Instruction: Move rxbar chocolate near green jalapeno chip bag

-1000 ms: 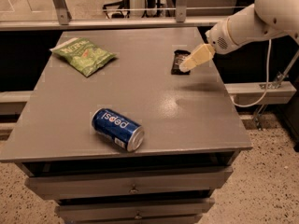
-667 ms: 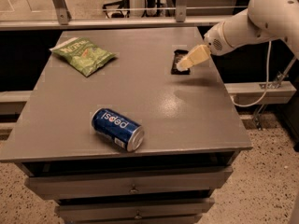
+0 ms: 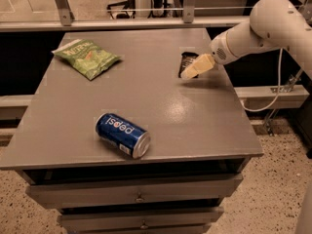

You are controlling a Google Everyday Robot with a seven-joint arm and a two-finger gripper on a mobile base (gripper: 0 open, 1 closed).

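The small flat snack bar in a dark wrapper, the rxbar chocolate (image 3: 186, 60), lies on the right rear part of the grey table top (image 3: 204, 126), well apart from the crinkled light-green jalapeno chip bag (image 3: 87, 57) at the left rear. The cream-coloured gripper (image 3: 193, 70) of the white arm is low over the near end of the bar and covers part of it; whether it is apart, together or clamped on the bar, I cannot tell. A blue Pepsi can (image 3: 122, 135) lies on its side near the front edge.
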